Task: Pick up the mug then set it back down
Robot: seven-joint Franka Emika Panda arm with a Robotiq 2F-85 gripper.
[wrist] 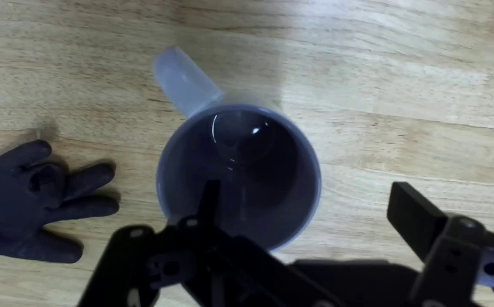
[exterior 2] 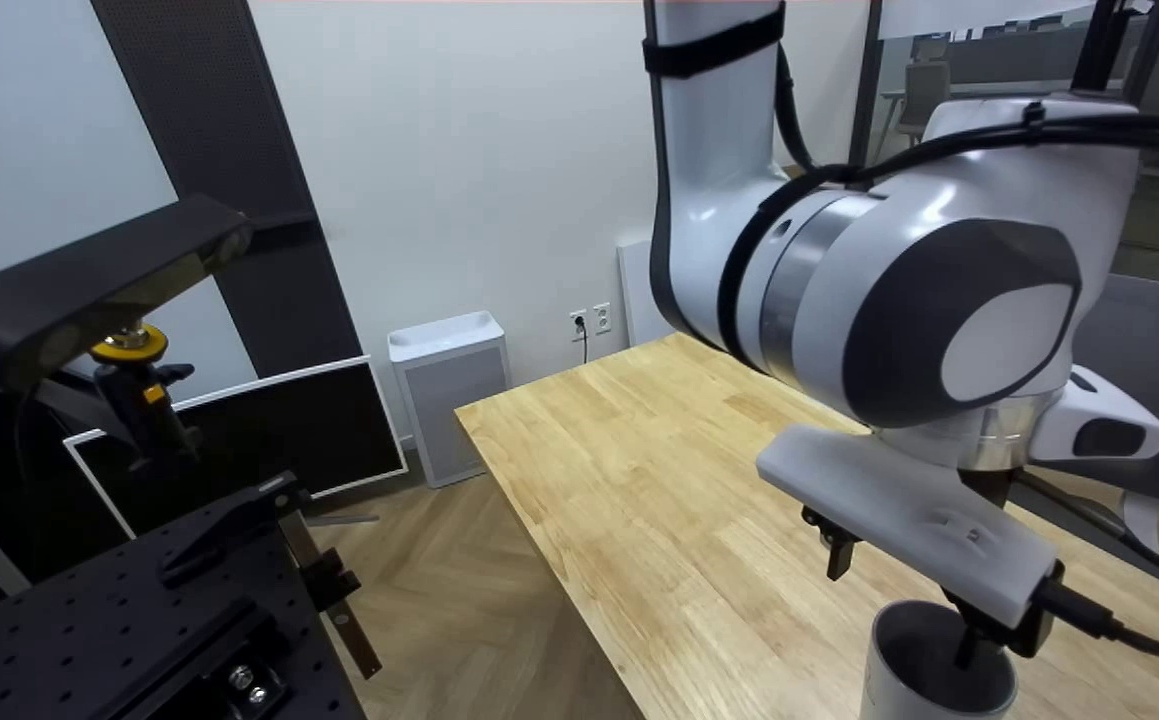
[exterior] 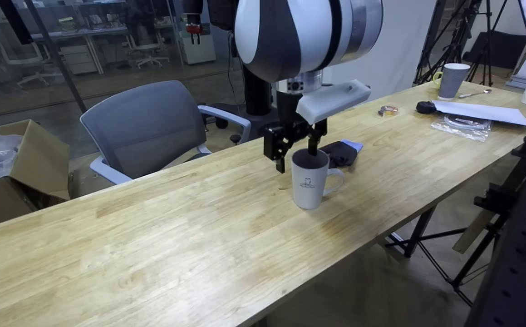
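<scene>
White mug [exterior: 307, 186] surrounds one finger [exterior: 313, 143] of the claw [exterior: 297, 161].

Mug [exterior: 307, 188] on table [exterior: 154, 240], finger [exterior: 313, 143] of hand [exterior: 297, 161] inside mug, glove [wrist: 8, 204] beside

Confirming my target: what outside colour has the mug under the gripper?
White mug, dark print; clearest in an exterior view.

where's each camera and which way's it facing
In an exterior view: raised, across the pale wooden table toward a grey office chair; white arm and black jaws.
In an exterior view: raised, facing a white wall; arm and jaws.
Wrist view: on the arm, down into a white handled mug; jaws show.
All share mug, table, jaws.
</scene>
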